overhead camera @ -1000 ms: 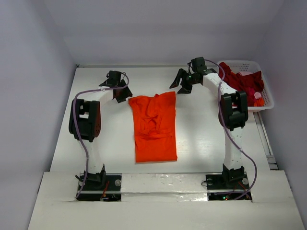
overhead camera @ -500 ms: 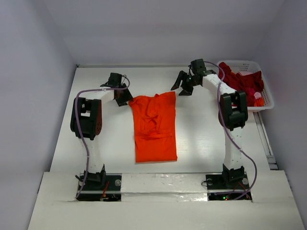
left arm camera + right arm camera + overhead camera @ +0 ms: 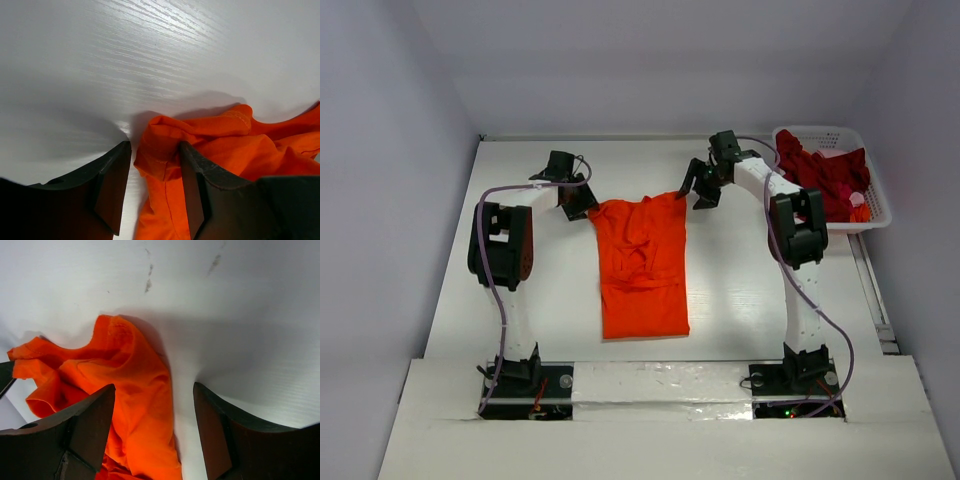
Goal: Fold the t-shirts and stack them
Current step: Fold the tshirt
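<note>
Straddling the two far corners of the bright orange soft cloth t-shirt point(image 3: 642, 265), which lies flat mid-way across the white surface point(image 3: 750, 300) with its long axis running far edge to near edge, my left end effector point(image 3: 154, 150) and right end effector point(image 3: 152, 390) both stand open around shoulder cloth, clamping nothing.
</note>
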Robot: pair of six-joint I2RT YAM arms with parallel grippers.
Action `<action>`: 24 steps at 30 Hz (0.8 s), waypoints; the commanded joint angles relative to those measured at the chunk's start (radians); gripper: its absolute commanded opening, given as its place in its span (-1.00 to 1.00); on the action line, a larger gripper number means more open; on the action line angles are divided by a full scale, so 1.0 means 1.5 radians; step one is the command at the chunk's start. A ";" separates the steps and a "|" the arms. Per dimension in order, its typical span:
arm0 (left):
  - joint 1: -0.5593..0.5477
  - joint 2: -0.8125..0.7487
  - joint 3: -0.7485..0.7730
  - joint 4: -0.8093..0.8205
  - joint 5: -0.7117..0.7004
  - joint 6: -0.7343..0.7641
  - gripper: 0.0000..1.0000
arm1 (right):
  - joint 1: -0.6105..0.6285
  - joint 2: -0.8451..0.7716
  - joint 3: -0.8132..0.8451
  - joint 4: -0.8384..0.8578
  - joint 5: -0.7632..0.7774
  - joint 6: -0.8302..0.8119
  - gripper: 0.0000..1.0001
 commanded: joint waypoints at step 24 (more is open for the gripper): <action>0.002 -0.002 0.053 -0.035 0.009 0.007 -0.20 | 0.012 0.045 0.101 -0.031 -0.015 -0.005 0.14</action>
